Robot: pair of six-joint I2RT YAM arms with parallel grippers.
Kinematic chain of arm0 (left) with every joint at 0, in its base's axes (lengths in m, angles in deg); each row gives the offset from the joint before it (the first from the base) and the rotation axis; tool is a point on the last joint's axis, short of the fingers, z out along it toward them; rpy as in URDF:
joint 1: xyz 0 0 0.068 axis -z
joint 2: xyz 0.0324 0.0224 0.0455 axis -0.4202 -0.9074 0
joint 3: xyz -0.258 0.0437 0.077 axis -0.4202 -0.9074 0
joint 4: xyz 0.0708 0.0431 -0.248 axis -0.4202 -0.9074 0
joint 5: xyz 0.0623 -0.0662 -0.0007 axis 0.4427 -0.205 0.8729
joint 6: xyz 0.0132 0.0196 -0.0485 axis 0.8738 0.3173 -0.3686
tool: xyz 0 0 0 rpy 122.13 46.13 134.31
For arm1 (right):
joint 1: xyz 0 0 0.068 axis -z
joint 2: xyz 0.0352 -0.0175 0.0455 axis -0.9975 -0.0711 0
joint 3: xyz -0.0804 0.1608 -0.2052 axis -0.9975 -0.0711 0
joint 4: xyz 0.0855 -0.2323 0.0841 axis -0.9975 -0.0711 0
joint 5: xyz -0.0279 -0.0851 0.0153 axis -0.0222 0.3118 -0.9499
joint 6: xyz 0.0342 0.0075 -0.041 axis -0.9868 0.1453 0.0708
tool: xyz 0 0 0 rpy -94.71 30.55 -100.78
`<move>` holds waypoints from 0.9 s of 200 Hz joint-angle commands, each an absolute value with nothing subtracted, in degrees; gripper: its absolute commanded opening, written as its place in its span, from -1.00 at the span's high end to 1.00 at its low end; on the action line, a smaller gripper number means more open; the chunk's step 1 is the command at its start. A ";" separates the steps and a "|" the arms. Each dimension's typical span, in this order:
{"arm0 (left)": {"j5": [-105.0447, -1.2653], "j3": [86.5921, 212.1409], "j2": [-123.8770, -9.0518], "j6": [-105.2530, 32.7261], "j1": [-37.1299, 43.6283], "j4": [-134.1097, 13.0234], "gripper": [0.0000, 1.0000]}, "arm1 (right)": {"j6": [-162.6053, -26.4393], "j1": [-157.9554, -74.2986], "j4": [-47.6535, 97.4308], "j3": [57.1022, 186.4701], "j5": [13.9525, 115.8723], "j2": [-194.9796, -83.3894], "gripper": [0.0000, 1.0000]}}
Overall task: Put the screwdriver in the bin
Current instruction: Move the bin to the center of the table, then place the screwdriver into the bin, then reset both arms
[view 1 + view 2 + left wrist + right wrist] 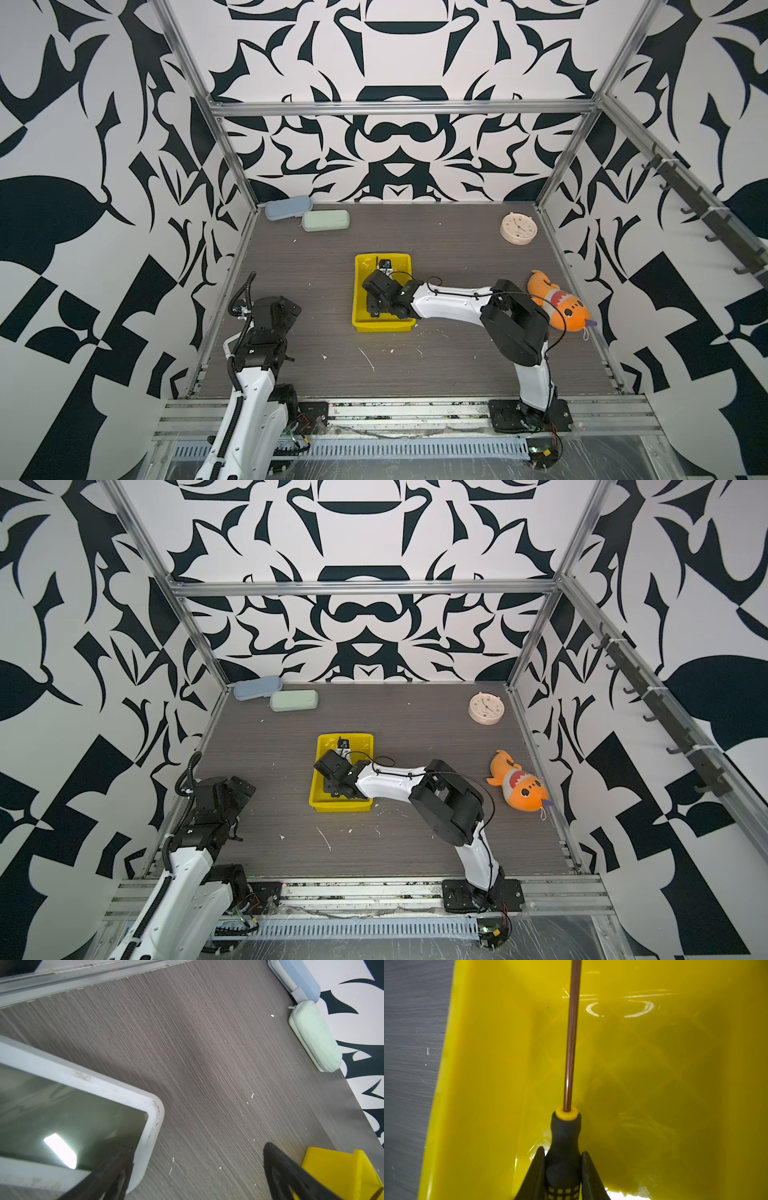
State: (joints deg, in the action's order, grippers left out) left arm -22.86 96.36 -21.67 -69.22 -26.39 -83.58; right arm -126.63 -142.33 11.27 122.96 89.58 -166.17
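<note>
my right gripper [562,1152] clamps the screwdriver [565,1130] by its handle, low inside the bin [477,1084]. if i lift before opening fully, the handle can catch and come out.

Blue case [288,208]; green case [325,220]; clock [518,228]; plush [559,302]

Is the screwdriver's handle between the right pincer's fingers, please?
Yes, the right pincer straddles the black handle of the screwdriver, inside the bin.
</note>
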 commanded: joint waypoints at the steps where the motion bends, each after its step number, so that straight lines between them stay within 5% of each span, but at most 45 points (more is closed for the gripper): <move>1: -21.83 96.13 -21.60 -70.41 -26.58 -84.42 -0.99 | -125.98 -142.70 6.48 123.42 88.56 -163.10 0.33; 63: -21.94 96.50 -22.48 -70.37 -26.60 -84.51 -1.00 | -119.23 -141.84 0.28 124.67 93.40 -152.28 0.21; 130: -22.01 96.21 -22.13 -70.34 -26.60 -84.12 -0.99 | -114.55 -129.54 -2.22 107.41 102.67 -128.80 0.23; 180: -22.04 96.41 -22.45 -70.34 -26.61 -84.24 -1.00 | -97.47 -125.09 13.95 85.27 129.55 -109.51 0.14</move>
State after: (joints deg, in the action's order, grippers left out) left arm -22.86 96.36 -22.50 -69.24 -26.39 -83.58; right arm -110.13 -125.96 2.64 94.33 114.89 -116.82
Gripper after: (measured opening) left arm 0.997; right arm 0.400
